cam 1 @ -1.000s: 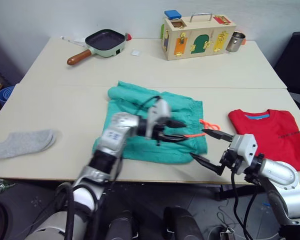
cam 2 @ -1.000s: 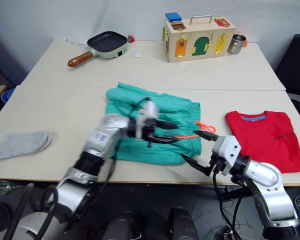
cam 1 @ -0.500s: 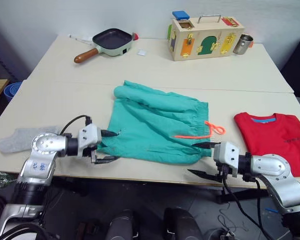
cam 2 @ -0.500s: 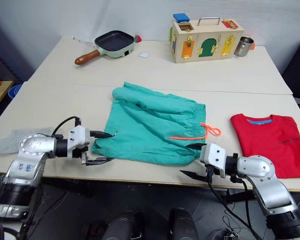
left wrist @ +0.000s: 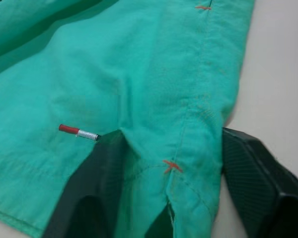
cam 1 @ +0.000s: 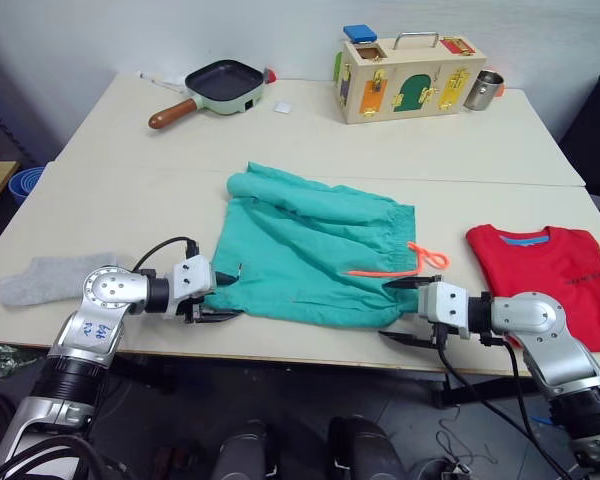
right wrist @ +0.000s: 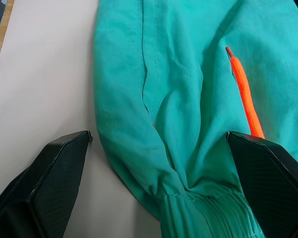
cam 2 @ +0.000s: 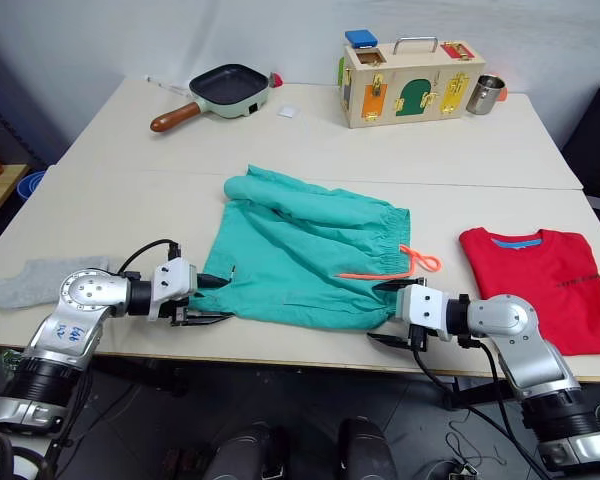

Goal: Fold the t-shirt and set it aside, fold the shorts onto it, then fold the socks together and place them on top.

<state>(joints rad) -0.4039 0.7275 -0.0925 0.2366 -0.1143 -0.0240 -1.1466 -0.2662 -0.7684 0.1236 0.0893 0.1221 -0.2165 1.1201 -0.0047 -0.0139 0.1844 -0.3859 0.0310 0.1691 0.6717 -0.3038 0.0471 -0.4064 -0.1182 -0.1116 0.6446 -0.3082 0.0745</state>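
Now the shorts [cam 1: 315,248] lie spread in the middle of the table [cam 1: 130,190]. The left gripper [cam 1: 220,292] is at their near left corner, fingers spread with the hem between them. The right gripper [cam 1: 412,311] is at the near right corner, fingers wide apart around the waistband. The t-shirt [cam 1: 550,280] lies folded on the right, the socks [cam 1: 42,281] at the left edge.

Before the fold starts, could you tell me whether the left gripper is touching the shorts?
Touching: in the left wrist view, the left gripper is open with the shorts hem between its fingers.
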